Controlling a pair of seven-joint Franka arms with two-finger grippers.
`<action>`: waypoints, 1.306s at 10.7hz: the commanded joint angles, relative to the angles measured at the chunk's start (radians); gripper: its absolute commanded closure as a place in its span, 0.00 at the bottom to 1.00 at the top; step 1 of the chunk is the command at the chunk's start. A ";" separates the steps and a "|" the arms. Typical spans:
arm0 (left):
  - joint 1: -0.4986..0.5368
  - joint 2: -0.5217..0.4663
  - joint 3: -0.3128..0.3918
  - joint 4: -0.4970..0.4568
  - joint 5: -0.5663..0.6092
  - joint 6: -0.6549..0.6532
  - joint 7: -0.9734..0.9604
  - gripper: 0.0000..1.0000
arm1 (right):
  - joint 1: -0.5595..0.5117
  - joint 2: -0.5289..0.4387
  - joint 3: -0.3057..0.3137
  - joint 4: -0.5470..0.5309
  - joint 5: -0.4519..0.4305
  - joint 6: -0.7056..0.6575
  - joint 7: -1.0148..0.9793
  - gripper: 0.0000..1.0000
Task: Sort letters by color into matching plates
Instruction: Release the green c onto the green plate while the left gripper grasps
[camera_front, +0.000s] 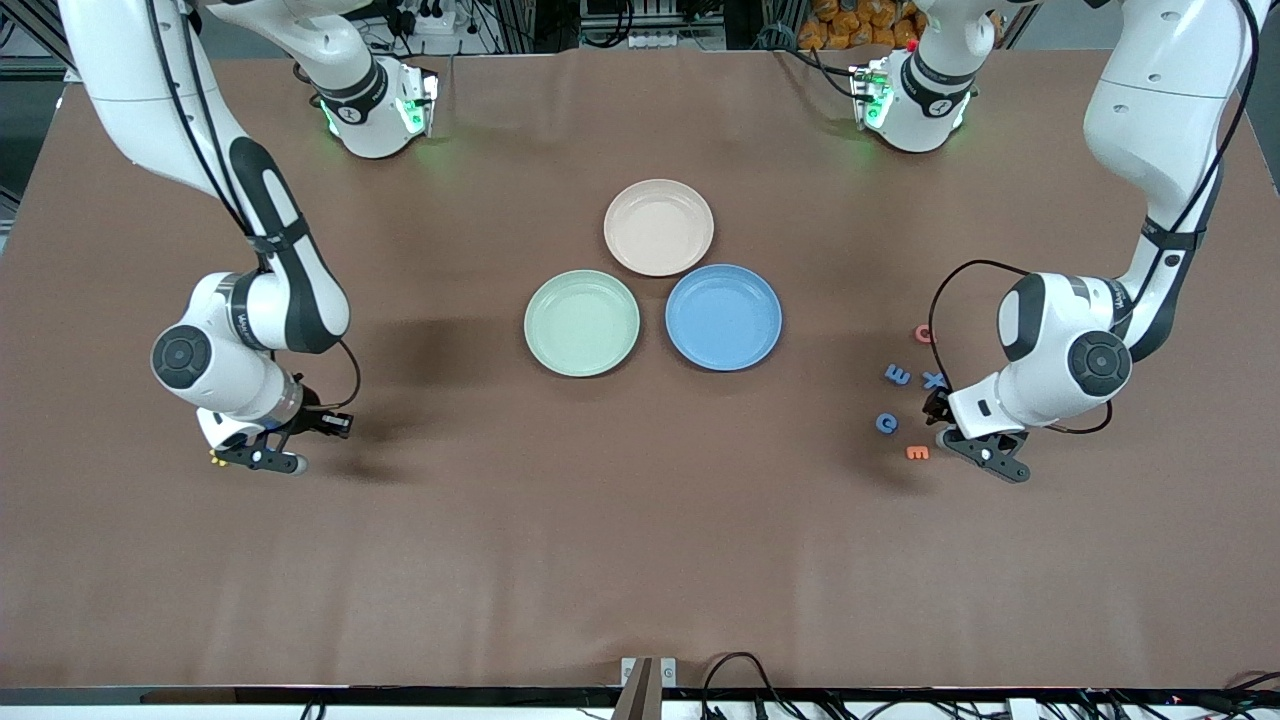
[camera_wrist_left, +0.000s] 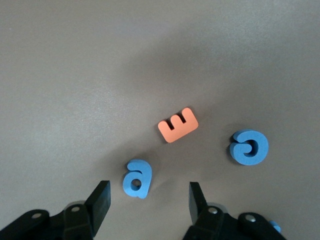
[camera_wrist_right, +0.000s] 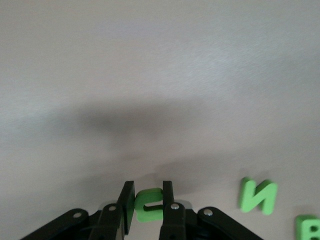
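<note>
I see three plates mid-table, bunched: one (camera_front: 659, 227) nearest the bases, two side by side nearer the camera, one (camera_front: 582, 323) toward the right arm's end, one (camera_front: 723, 316) toward the left arm's end. Letters cluster at the left arm's end: C (camera_front: 923, 333) closest to the bases, then E (camera_front: 898, 375) and X (camera_front: 933, 380) side by side, then G (camera_front: 887, 423), then an m (camera_front: 917, 453) nearest the camera. A lowercase a (camera_wrist_left: 137, 178) lies beside that m.
</note>
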 joint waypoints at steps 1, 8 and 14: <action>-0.002 0.025 0.002 0.028 0.021 0.007 0.048 0.32 | 0.054 -0.056 0.018 -0.026 0.003 -0.046 0.114 1.00; 0.007 0.048 0.000 0.030 0.130 0.024 0.051 0.35 | 0.169 -0.092 0.093 -0.026 0.003 -0.104 0.317 1.00; 0.004 0.061 0.000 0.043 0.131 0.025 0.052 0.42 | 0.366 -0.115 0.093 -0.022 0.005 -0.145 0.467 1.00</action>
